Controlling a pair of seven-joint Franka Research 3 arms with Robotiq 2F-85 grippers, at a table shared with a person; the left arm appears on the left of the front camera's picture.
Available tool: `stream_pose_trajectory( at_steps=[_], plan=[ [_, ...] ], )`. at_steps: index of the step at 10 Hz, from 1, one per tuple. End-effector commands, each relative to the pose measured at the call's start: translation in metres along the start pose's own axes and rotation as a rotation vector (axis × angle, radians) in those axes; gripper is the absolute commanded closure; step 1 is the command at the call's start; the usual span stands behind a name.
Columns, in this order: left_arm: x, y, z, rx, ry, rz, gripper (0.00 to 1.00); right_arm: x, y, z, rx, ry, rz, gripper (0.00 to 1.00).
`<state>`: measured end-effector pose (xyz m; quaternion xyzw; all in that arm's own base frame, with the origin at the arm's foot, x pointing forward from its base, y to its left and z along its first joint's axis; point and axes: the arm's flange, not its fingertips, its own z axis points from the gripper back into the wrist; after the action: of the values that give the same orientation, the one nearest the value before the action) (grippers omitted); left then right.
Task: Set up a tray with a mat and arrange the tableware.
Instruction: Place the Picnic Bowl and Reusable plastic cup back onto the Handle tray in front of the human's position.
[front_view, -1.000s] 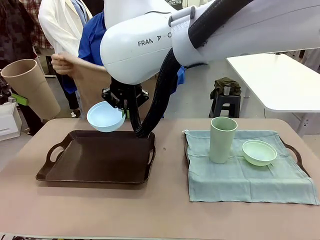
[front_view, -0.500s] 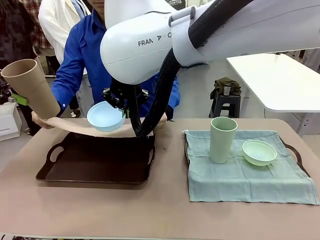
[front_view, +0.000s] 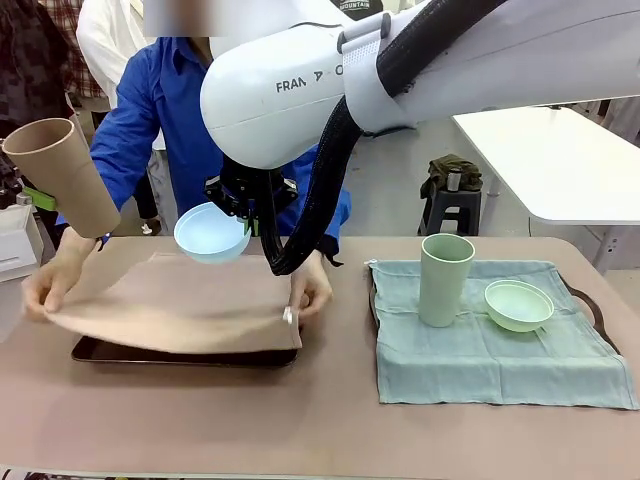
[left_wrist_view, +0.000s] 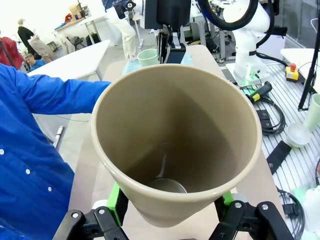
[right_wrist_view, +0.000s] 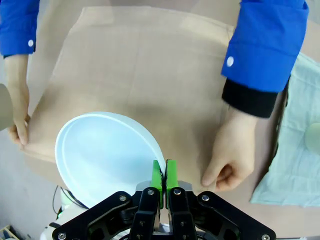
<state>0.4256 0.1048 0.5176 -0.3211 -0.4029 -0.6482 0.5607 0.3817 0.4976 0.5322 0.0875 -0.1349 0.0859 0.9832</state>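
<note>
A person in a blue shirt lays a tan mat (front_view: 170, 305) over the dark tray (front_view: 180, 356) at the left, one hand at each end. My right gripper (front_view: 246, 224) reaches across and is shut on the rim of the light blue bowl (front_view: 211, 233), held above the mat's far edge. In the right wrist view the bowl (right_wrist_view: 102, 152) sits pinched between the green pads of that gripper (right_wrist_view: 164, 179) over the mat (right_wrist_view: 140, 70). My left gripper (front_view: 40, 198) holds the tan cup (front_view: 60, 175) tilted at the far left; its mouth (left_wrist_view: 175, 145) faces the wrist camera.
At the right a blue-green cloth (front_view: 500, 350) covers a second tray (front_view: 594, 308), with the pale green cup (front_view: 446, 280) upright and the pale green bowl (front_view: 518, 305) beside it. The person's hands (front_view: 310, 290) hold the mat by its edges.
The person has brought the mat down from behind the tray and spread it over the tray. Both grippers have stayed where they were with the bowl and cup.
</note>
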Motion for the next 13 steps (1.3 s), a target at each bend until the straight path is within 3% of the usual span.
stream_pose_trajectory(
  at_steps=[1, 13],
  plan=[
    [0.0037, 0.0004, 0.0011, 0.007, -0.009, -0.015, 1.00, 0.0002, 0.0015, -0.0001, -0.003, -0.003, 0.007, 1.00],
    [0.0037, 0.0004, 0.0011, 0.007, -0.009, -0.015, 1.00, 0.0002, 0.0015, -0.0001, -0.003, -0.003, 0.007, 1.00]
  ],
)
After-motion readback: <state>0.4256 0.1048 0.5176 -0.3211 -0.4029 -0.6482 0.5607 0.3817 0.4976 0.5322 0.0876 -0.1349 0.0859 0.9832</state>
